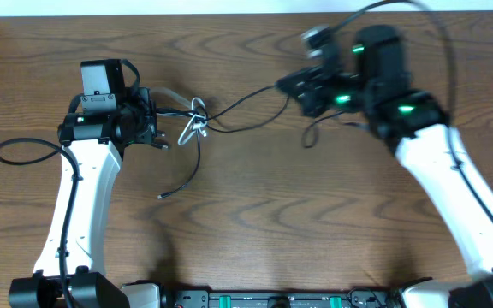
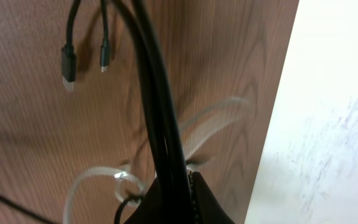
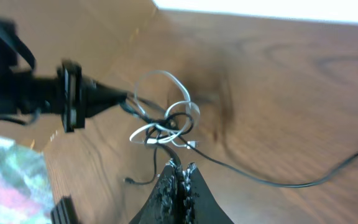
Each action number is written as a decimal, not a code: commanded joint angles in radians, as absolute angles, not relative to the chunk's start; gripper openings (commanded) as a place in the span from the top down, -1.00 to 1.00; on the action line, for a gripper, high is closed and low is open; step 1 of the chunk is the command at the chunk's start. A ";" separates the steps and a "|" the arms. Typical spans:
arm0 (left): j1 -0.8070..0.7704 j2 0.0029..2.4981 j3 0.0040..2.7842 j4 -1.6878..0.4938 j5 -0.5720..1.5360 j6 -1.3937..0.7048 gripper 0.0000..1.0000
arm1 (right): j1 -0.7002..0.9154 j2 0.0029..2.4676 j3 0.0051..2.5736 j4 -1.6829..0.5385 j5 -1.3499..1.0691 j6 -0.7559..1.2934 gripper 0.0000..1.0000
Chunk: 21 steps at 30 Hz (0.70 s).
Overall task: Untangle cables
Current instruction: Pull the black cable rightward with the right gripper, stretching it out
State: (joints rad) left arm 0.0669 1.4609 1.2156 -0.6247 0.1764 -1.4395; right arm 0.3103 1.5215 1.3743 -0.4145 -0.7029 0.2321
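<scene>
Left gripper (image 1: 151,120) clamps the cables (image 2: 157,112); right gripper (image 3: 178,171), at two o'clock, pinches one black strand (image 1: 245,103). Pulling may tighten the knot (image 1: 197,120).

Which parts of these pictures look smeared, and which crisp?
Overhead: the right arm is smeared, the left arm crisp. Left wrist: the black cables near the lens are soft, and the white strip at right is bright. Right wrist: the table behind is blurred, the white cable loops fairly crisp.

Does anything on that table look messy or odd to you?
Yes: the white cable and the black cables are knotted into one clump, with loops crossing each other and one black strand stretched out of it. Nothing looks broken or spilled.
</scene>
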 commanded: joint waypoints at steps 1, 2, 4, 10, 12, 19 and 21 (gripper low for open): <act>0.067 1.455 1.219 -0.628 0.137 -1.430 0.85 | 0.201 1.461 1.388 -0.418 -0.841 0.228 0.98; 0.067 1.455 1.219 -0.628 0.137 -1.430 0.85 | 0.167 1.456 1.388 -0.417 -0.871 0.228 0.98; 0.067 1.455 1.219 -0.628 0.137 -1.430 0.85 | 0.107 1.454 1.388 -0.416 -0.923 0.231 0.98; 0.067 1.455 1.219 -0.628 0.137 -1.430 0.85 | -0.037 1.455 1.388 -0.511 -0.867 0.232 0.98; 0.067 1.455 1.219 -0.628 0.137 -1.430 0.85 | -0.071 1.455 1.388 -0.564 -0.767 0.233 0.98; 0.067 1.455 1.219 -0.628 0.137 -1.430 0.85 | -0.105 1.461 1.387 -0.733 -0.229 0.352 0.98; 0.067 1.455 1.219 -0.628 0.137 -1.430 0.85 | -0.104 1.467 1.387 -0.741 -0.213 0.362 0.98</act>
